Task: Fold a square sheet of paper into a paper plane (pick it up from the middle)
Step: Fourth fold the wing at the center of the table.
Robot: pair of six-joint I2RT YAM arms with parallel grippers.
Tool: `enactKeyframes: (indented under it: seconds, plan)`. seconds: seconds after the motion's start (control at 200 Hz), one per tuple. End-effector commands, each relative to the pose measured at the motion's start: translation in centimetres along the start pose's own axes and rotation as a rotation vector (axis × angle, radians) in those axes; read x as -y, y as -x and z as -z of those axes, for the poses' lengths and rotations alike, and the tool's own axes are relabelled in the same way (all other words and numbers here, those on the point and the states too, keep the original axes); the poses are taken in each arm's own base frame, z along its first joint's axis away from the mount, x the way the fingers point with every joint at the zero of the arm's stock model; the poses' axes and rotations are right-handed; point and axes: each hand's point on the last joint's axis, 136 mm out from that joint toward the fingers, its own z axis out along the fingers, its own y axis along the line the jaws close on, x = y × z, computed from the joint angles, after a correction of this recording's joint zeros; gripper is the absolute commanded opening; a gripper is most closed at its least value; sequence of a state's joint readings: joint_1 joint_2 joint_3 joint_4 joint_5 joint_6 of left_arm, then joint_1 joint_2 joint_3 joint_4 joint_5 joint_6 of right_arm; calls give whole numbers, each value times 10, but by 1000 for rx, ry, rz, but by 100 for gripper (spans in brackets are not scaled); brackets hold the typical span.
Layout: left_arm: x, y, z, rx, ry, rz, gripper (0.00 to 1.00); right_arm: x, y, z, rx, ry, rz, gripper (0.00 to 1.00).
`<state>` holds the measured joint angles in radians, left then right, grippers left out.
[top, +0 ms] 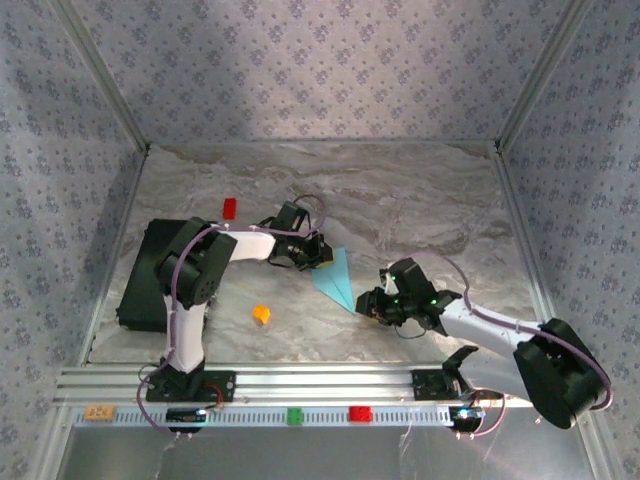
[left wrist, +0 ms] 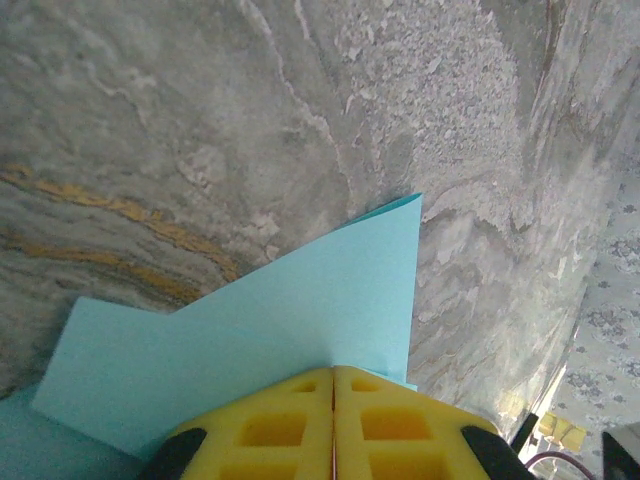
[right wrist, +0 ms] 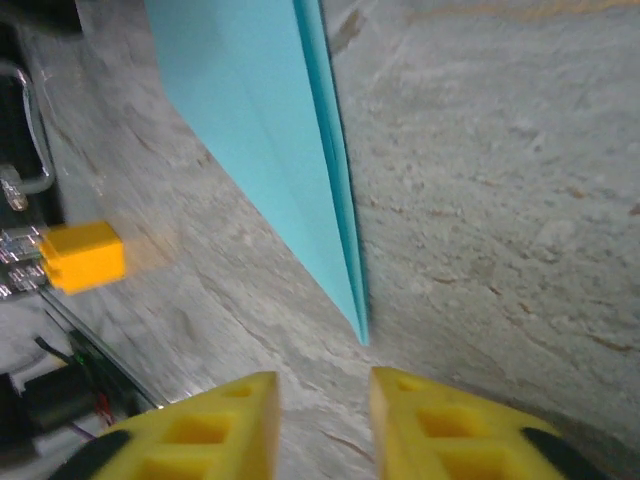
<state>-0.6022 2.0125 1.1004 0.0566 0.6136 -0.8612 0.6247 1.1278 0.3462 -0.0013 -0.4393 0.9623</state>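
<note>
Marble tabletop (top: 420,200), and the paper plane (top: 336,280) lies mid-table as a slim folded dart, looking nearly finished, left gripper (left wrist: 333,425) pinched together on its wide tail, right gripper (right wrist: 325,415) parted just off the tip, probably more than release left.

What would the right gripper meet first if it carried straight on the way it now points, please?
Probably the sharp tip of the paper plane, lying just ahead of the right gripper; depth is unclear.
</note>
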Motion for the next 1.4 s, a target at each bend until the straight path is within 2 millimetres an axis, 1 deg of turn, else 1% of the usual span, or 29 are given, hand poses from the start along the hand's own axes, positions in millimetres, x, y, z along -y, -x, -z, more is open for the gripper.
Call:
enactKeyframes:
  seconds: [0.0,0.055,0.145,0.215,0.37,0.485,0.71,0.85,0.959,1.034,1.174,1.394]
  plan:
    - [-37,-11,-7,-17,101,77,8,1,10,2,47,-31,-116,36]
    - [-36,-11,-6,-15,98,77,8,-4,9,-2,29,-11,-110,35]
    - [-36,-11,-5,-15,99,79,8,-4,6,-9,0,-4,-128,36]
    - [-36,-12,-4,-15,99,80,8,-9,5,-14,-18,21,-122,35]
    - [-37,-12,-5,-15,98,81,8,-6,2,-21,-40,6,-130,35]
    - [-36,-12,-5,-14,97,80,8,-2,2,-21,-37,-5,-133,35]
    - [-35,-11,-5,-16,95,80,8,-7,4,-22,-35,10,-129,35]
    - [-34,-11,-4,-16,96,80,8,-6,6,-24,-36,11,-133,35]
    - [-34,-11,-5,-16,95,79,8,-7,7,-25,-30,14,-130,33]
    - [-33,-10,-4,-12,93,77,8,-10,11,-24,-13,26,-123,32]
    - [-32,-10,-4,-12,91,77,8,-22,19,-21,21,76,-87,32]
    - [-29,-9,-3,-7,80,74,8,-28,28,-21,41,108,-45,32]
